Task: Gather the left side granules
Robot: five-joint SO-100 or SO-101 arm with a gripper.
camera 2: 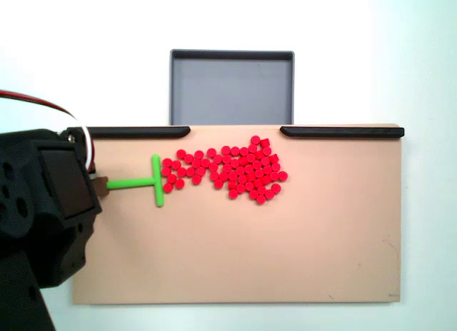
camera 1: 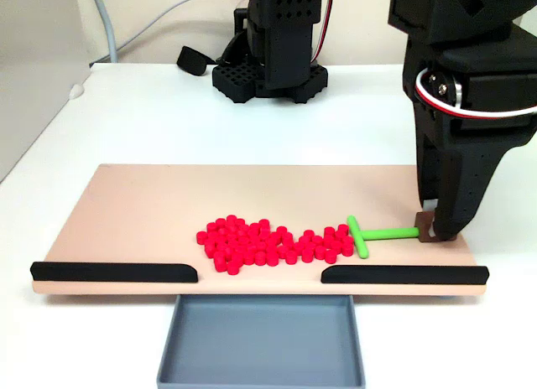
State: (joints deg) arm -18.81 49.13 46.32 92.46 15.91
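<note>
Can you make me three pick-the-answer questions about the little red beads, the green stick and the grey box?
1. Where do the tiny bright red plastic granules lie?
A. inside the grey tray
B. on the tan board
C. on the white table

2. What colour is the T-shaped stick?
A. green
B. blue
C. yellow

3. What is in the shallow grey rectangular tray?
A. red granules
B. the stick
C. nothing

Answers:
1. B, since both fixed views show the granules heaped on the flat tan board, behind the gap between the two black rails.
2. A, since the stick is bright green, its crossbar against the pile and its handle end at the black tool.
3. C, since the tray's floor is bare grey in both fixed views.
</note>
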